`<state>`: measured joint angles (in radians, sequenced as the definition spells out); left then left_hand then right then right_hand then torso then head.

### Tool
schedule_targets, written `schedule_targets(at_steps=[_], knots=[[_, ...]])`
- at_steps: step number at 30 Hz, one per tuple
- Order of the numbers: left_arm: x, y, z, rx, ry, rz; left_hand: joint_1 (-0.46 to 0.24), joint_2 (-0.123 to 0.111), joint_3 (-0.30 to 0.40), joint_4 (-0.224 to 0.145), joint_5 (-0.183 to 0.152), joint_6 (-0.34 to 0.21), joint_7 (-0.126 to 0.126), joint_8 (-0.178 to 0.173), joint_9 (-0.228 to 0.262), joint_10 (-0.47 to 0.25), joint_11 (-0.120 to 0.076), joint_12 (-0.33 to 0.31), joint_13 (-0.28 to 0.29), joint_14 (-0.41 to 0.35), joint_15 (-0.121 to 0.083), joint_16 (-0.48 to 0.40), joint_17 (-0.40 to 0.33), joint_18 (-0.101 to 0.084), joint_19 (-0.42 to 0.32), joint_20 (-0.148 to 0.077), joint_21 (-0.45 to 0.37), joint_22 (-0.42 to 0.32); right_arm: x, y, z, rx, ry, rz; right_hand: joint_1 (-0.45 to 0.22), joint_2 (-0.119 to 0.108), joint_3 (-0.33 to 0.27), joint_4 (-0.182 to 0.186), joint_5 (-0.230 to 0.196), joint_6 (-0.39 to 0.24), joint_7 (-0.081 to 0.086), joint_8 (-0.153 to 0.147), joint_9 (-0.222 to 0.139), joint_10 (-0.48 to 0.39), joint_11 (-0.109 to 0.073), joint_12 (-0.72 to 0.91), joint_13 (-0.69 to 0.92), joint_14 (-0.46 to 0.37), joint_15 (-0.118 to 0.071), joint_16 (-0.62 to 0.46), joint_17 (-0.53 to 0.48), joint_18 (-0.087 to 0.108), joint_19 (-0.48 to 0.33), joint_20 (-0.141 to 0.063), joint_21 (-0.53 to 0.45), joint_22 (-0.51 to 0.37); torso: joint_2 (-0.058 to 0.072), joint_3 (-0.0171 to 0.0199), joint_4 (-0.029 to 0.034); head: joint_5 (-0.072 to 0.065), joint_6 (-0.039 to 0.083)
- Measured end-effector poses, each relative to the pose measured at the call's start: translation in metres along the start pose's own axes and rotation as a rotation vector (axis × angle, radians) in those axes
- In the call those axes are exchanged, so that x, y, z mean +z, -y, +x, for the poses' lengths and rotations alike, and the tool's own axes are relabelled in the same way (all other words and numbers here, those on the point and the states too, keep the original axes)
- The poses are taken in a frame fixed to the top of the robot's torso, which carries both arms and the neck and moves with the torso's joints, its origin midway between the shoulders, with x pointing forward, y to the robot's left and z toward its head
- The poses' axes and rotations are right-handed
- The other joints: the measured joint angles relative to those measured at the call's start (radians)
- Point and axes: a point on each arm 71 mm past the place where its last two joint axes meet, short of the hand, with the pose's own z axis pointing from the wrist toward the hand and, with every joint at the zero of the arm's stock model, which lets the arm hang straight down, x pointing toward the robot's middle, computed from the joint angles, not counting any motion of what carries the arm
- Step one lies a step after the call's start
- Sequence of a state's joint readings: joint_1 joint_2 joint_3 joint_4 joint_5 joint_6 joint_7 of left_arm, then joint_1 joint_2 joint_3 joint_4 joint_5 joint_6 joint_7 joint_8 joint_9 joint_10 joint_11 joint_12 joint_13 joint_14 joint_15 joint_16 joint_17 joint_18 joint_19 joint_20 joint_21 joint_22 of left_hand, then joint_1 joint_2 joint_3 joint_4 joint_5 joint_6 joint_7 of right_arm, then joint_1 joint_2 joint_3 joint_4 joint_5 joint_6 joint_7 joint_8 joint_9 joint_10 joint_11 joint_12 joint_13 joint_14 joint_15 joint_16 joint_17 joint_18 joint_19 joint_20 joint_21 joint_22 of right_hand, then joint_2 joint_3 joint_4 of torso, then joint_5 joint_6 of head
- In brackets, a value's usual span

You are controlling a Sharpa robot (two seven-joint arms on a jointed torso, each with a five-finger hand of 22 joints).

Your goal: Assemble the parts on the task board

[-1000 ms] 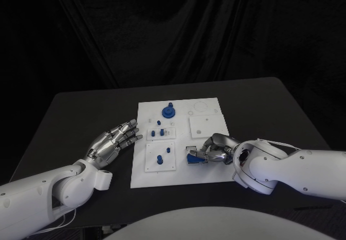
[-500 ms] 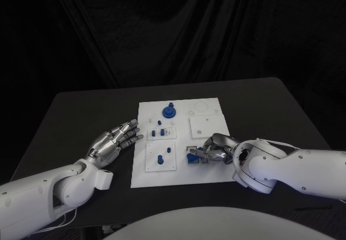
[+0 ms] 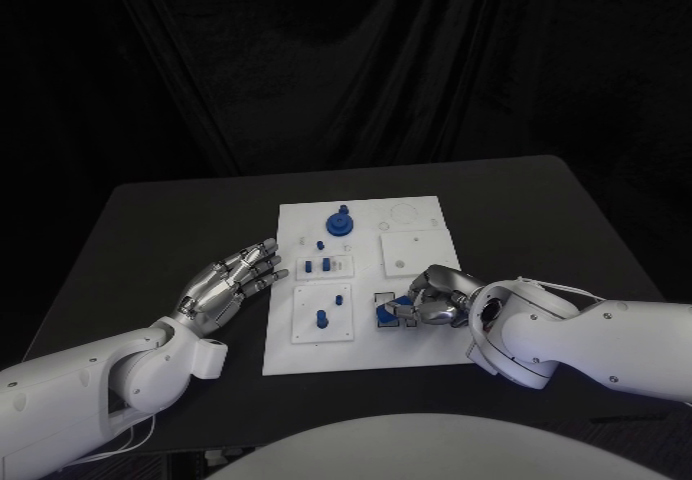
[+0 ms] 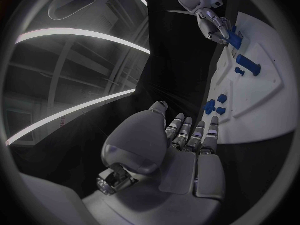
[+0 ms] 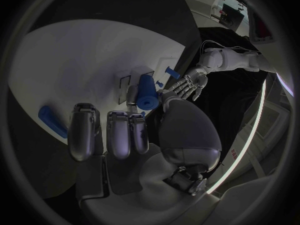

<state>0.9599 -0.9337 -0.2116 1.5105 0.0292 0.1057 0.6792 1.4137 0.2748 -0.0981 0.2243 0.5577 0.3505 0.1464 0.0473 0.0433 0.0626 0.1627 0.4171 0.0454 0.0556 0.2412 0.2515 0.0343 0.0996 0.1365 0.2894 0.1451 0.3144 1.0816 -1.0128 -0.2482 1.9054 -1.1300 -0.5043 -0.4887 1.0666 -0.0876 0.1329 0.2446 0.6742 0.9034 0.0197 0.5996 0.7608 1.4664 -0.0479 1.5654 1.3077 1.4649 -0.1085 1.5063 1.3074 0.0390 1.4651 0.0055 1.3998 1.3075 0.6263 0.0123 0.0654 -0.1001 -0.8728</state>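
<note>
Nearest the robot, the right hand (image 3: 427,303) rests over the near right part of the white task board (image 3: 361,355), which lies in the middle of the black tabletop (image 3: 144,220). Its fingers (image 5: 119,130) are curled around a short blue cylinder (image 5: 147,92), pinching it between the thumb and the other fingers just above the board's surface. In the head view the same blue part (image 3: 388,315) shows beside the hand's fingertips, near the board's right-hand column of plates.

To the left, the left hand (image 3: 227,283) hangs over the tabletop just beside the board's left edge. It is released, palm flat and fingers (image 4: 187,132) spread, holding nothing and touching nothing.

Farther along the board, a square plate and a narrow oblong one sit in the left column. The nearer one carries a blue peg (image 3: 317,320) and a smaller blue piece; the farther one carries a few small blue pegs (image 3: 326,265). Beyond them, at the far end, lies a wide, low, round blue part (image 3: 339,220). A long blue bar (image 5: 52,121) lies flat on the board near the right hand.

Judging by looks, the cylinder is light, rigid moulded plastic, smooth enough to slip or roll. It is best gripped across its round sides, near the middle, leaving one end free to seat.
</note>
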Motion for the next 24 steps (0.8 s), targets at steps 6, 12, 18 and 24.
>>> schedule_targets(at_steps=[6,12,18,24], knots=[[0.000,0.000,0.000,-0.001,0.000,-0.001,0.000,0.000,0.001,-0.001,0.000,0.000,0.000,0.000,0.000,0.000,0.000,0.000,0.000,0.000,0.000,0.000,0.000,0.000,0.000,0.000,0.000,0.000,-0.003,-0.003,-0.004,0.031,0.055,-0.048,0.024,-0.023,-0.001,-0.001,0.030,-0.002,-0.002,0.028,0.020,0.001,-0.008,0.000,0.000,0.004,-0.004,0.000,0.000,0.000,0.004,-0.004,0.000,0.000,0.000,0.0000,-0.0001,0.002,0.000],[0.000,-0.001,0.000,-0.002,-0.001,-0.001,0.000,0.000,0.001,-0.001,0.000,0.000,0.000,0.000,0.000,0.000,0.000,0.000,0.000,0.000,0.000,0.000,0.000,0.000,0.000,0.000,0.000,0.000,-0.005,-0.009,-0.010,0.035,0.137,-0.127,0.055,-0.054,-0.001,-0.001,0.031,-0.006,-0.006,0.042,0.035,-0.003,-0.011,0.000,0.000,0.000,-0.008,0.000,0.000,0.000,0.000,-0.007,0.000,0.000,0.000,0.0000,-0.0002,0.004,0.000],[-0.001,-0.001,0.000,-0.003,-0.002,-0.002,0.000,0.000,0.004,-0.004,0.000,0.000,0.000,0.000,0.000,0.000,0.000,0.000,0.000,0.000,0.000,0.000,0.000,0.000,0.000,0.000,0.000,0.000,-0.007,-0.018,-0.014,-0.052,0.220,-0.237,0.076,-0.076,-0.002,-0.002,0.031,-0.012,-0.011,0.043,0.037,-0.003,-0.012,0.000,0.000,-0.001,-0.008,0.000,0.000,0.000,0.000,-0.007,0.000,0.000,0.000,0.0000,-0.0002,0.006,0.000],[-0.001,-0.002,0.000,-0.005,-0.002,-0.003,0.000,0.000,0.004,-0.004,0.000,0.000,0.000,0.000,0.000,0.000,0.000,0.000,0.000,0.000,0.000,0.000,0.000,0.000,0.000,0.000,0.000,0.000,-0.010,-0.027,-0.012,-0.212,0.273,-0.342,0.093,-0.093,-0.008,-0.008,0.011,-0.019,-0.014,0.042,0.034,-0.003,-0.011,0.000,0.000,-0.001,-0.008,0.000,0.000,0.000,0.000,-0.007,0.006,0.000,0.000,0.0000,-0.0002,0.010,0.000]])
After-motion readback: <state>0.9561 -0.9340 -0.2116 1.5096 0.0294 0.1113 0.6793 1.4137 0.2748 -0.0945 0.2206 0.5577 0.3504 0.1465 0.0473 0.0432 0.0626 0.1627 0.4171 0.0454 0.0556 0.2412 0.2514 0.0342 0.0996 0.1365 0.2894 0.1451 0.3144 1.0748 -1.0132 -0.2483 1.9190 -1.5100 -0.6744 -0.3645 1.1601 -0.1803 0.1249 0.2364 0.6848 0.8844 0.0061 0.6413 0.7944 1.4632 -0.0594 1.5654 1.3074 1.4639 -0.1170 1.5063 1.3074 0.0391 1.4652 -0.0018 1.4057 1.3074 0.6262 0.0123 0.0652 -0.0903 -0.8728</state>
